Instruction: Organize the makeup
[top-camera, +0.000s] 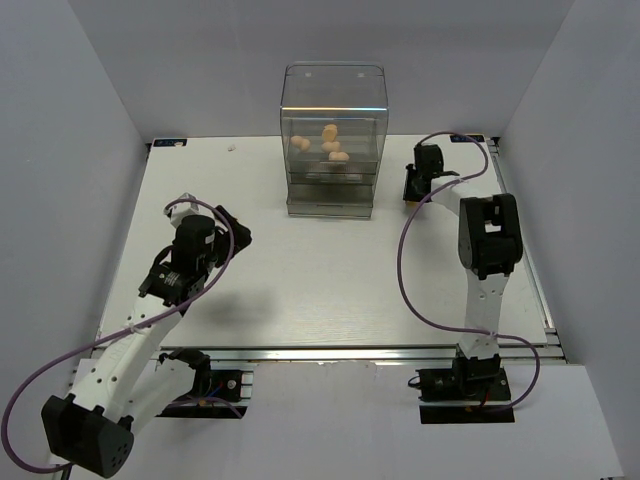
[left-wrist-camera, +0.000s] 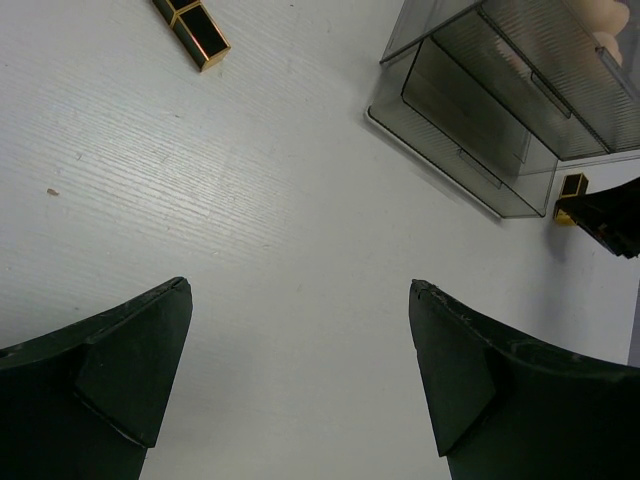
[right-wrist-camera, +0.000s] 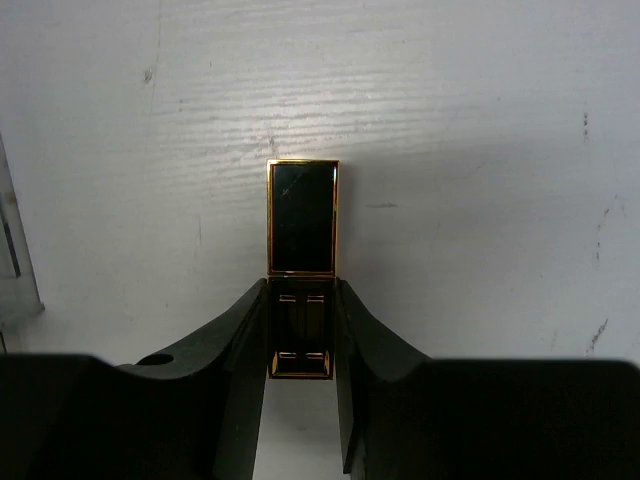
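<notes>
My right gripper (right-wrist-camera: 302, 283) is shut on a black-and-gold lipstick tube (right-wrist-camera: 302, 215) lying on the white table, to the right of the clear drawer box (top-camera: 333, 85). In the top view this gripper (top-camera: 413, 192) is low at the table. My left gripper (left-wrist-camera: 300, 287) is open and empty above bare table, at the left of the top view (top-camera: 232, 236). A second lipstick tube (left-wrist-camera: 196, 27) lies ahead of it to the left. Several peach sponges (top-camera: 331, 146) sit in the box's top drawer. The pink-white packets are out of view.
The drawer box (left-wrist-camera: 470, 120) stands at the back middle, its lower drawers showing toward my left wrist camera. White walls enclose the table (top-camera: 300, 290) on the left, back and right. The right arm's purple cable (top-camera: 402, 260) loops over the table.
</notes>
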